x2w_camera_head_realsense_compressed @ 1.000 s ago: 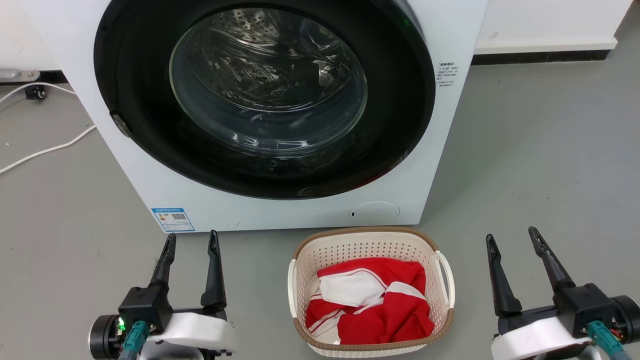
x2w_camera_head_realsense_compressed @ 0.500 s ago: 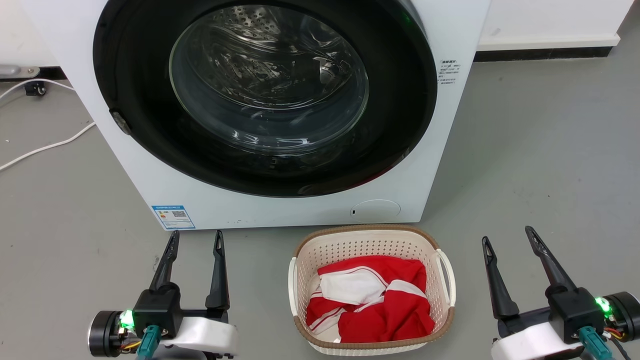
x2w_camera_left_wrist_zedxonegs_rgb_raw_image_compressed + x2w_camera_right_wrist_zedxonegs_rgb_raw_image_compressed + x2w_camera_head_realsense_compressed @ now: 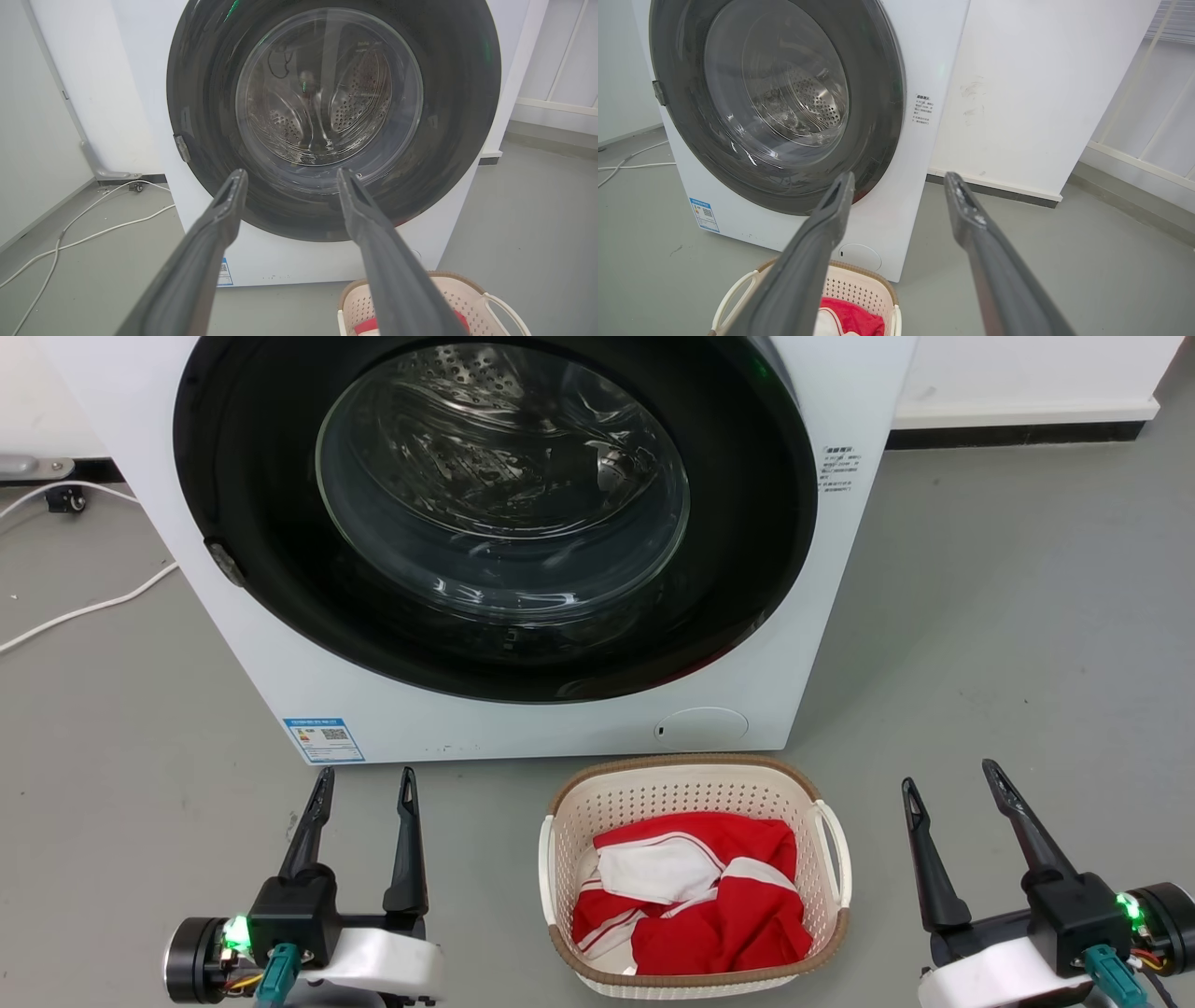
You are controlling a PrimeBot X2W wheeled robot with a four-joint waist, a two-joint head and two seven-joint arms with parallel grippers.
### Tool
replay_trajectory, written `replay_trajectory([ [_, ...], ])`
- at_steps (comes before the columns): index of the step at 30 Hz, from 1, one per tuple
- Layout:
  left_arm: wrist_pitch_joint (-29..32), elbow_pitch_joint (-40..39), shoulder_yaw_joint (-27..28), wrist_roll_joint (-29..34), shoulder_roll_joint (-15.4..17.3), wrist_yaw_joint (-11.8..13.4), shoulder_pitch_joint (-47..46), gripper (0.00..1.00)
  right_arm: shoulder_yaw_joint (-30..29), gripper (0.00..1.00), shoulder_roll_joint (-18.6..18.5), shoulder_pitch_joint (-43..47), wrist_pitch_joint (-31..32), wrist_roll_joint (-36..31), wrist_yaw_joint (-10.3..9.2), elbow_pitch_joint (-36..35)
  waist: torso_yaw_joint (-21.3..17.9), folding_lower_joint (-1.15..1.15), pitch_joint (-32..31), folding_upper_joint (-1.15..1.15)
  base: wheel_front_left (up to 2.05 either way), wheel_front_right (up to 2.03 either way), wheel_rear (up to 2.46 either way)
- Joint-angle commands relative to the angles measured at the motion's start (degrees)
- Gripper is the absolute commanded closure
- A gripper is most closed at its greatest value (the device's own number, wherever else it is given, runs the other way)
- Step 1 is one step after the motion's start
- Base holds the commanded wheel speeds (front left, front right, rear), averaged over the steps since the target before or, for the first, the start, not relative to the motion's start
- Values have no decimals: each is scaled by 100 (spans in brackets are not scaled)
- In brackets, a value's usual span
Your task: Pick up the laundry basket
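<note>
The laundry basket (image 3: 693, 790) stands on the grey floor just in front of the washer, cream-white and perforated with a brown rim and white loop handles. Red and white clothes (image 3: 695, 901) lie inside it. My left gripper (image 3: 366, 781) is open and empty, well to the basket's left. My right gripper (image 3: 949, 775) is open and empty, to the basket's right. In the left wrist view the basket (image 3: 448, 291) sits at the lower right behind one finger. A corner of the basket (image 3: 864, 284) lies low between the fingers in the right wrist view.
A white front-loading washer (image 3: 523, 728) with a shut dark round door (image 3: 499, 513) stands directly behind the basket. White cables (image 3: 84, 611) trail on the floor at the left. A white wall with a dark skirting (image 3: 1018, 429) runs behind on the right.
The head camera has tilted a little, shifting the picture. Both grippers stay open; green lights now show on both wrists. The basket has not moved.
</note>
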Motion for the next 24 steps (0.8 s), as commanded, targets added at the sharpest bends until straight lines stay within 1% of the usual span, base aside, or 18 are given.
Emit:
replay_trajectory([
  [1,-16,16,6,14,13,25,27,0,1,0,-27,25,-14,10,-2,8,1,0,-4,0,0,0,0],
  [7,-16,28,11,-3,13,19,16,0,2,0,-27,0,-14,32,-2,7,-7,0,9,0,0,0,0],
  [10,-16,151,45,-62,13,68,-13,0,-14,0,-27,-42,-14,53,-2,17,-17,0,41,0,0,0,0],
  [14,-16,282,44,-89,12,65,-129,0,-52,0,-27,-118,-14,55,-2,32,-24,0,120,0,0,0,0],
  [20,-16,673,-21,-127,13,-71,-529,0,-201,0,-26,-403,-13,-27,-2,242,-38,0,443,0,0,0,0],
  [24,-15,1261,-96,-224,11,-303,-957,0,-239,0,-25,-725,-13,-199,-3,629,-46,0,750,0,0,0,0],
])
